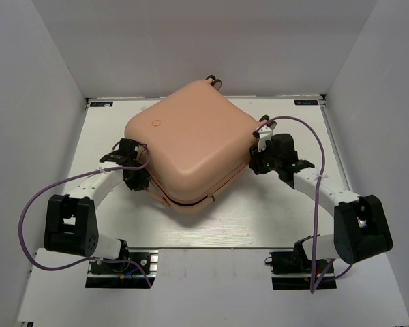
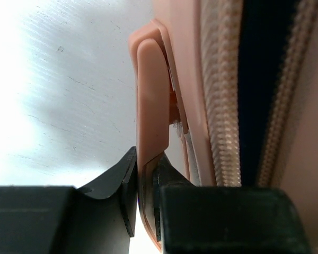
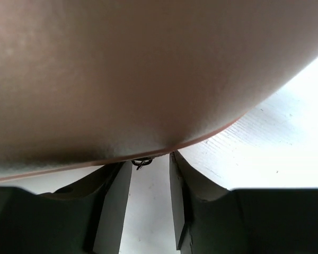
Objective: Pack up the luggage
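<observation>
Left hand (image 2: 147, 177), at the suitcase's (image 1: 191, 150) 9 o'clock, pinches a smooth pink carry handle beside ribbed zip teeth (image 2: 222, 106), probably to hold or move the case. This rounded, matt peach shell lies lid-down mid-surface (image 1: 273, 218). At 3 o'clock the right hand (image 3: 151, 169) stands parted either side of a wire ring (image 3: 142, 163), gripping nothing.

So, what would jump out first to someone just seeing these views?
The peach luggage, lid down, fills the middle of the table, sitting askew. The left gripper is clamped on its pink side handle; the right gripper has jaws apart at the shell's opposite edge.
</observation>
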You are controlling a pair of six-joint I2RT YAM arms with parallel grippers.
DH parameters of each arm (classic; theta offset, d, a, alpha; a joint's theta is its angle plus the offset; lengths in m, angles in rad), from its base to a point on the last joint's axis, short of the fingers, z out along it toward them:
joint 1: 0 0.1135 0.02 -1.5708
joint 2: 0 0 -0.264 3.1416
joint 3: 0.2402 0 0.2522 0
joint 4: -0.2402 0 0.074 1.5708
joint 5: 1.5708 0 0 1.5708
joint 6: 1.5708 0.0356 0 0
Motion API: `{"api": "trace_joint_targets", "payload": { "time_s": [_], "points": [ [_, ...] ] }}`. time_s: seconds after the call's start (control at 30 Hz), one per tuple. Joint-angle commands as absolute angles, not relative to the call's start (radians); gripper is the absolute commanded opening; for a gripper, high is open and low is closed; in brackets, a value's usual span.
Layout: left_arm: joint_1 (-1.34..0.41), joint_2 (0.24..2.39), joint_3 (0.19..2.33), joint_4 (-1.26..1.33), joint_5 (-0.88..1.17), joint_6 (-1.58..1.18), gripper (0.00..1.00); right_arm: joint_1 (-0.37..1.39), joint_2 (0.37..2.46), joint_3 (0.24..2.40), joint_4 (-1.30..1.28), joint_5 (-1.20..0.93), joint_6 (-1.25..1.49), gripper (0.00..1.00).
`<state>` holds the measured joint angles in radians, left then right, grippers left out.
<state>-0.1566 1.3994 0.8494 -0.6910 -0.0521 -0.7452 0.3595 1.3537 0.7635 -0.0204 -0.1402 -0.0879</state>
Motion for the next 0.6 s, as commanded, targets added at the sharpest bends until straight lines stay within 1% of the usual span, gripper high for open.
{"api": "trace_joint_targets", "payload": {
  "time_s": [0.0,0.1,0.13,0.17,0.23,0.3,0.33,0.4,0.43,0.57],
  "points": [
    [-0.149,1.342,0.868,-0.744,-0.048,-0.689,0.0,0.354,1.373,0.811,0.127,-0.074,-0.11,0.39],
    [-0.149,1.341,0.868,-0.741,-0.044,-0.68,0.0,0.353,1.374,0.816,0.147,-0.081,-0.123,0.32],
    [-0.149,1.342,0.867,-0.739,-0.044,-0.68,0.0,0.351,1.374,0.816,0.15,-0.095,-0.129,0.26],
    [-0.149,1.344,0.868,-0.739,-0.046,-0.68,0.0,0.351,1.376,0.816,0.159,-0.138,-0.138,0.24],
    [-0.149,1.345,0.868,-0.735,-0.046,-0.675,0.0,0.354,1.382,0.818,0.175,-0.153,-0.15,0.18],
    [-0.147,1.347,0.871,-0.729,-0.041,-0.675,0.0,0.354,1.39,0.824,0.182,-0.141,-0.158,0.16],
    [-0.149,1.348,0.873,-0.733,-0.038,-0.667,0.0,0.353,1.391,0.825,0.186,-0.132,-0.161,0.12],
    [-0.149,1.347,0.873,-0.729,-0.034,-0.666,0.0,0.354,1.388,0.822,0.199,-0.124,-0.158,0.0],
    [-0.149,1.348,0.873,-0.733,-0.037,-0.666,0.0,0.354,1.382,0.802,0.231,-0.124,-0.153,0.0],
    [-0.149,1.339,0.879,-0.758,-0.064,-0.663,0.0,0.351,1.356,0.773,0.296,-0.014,-0.103,0.0]
  ]
}}
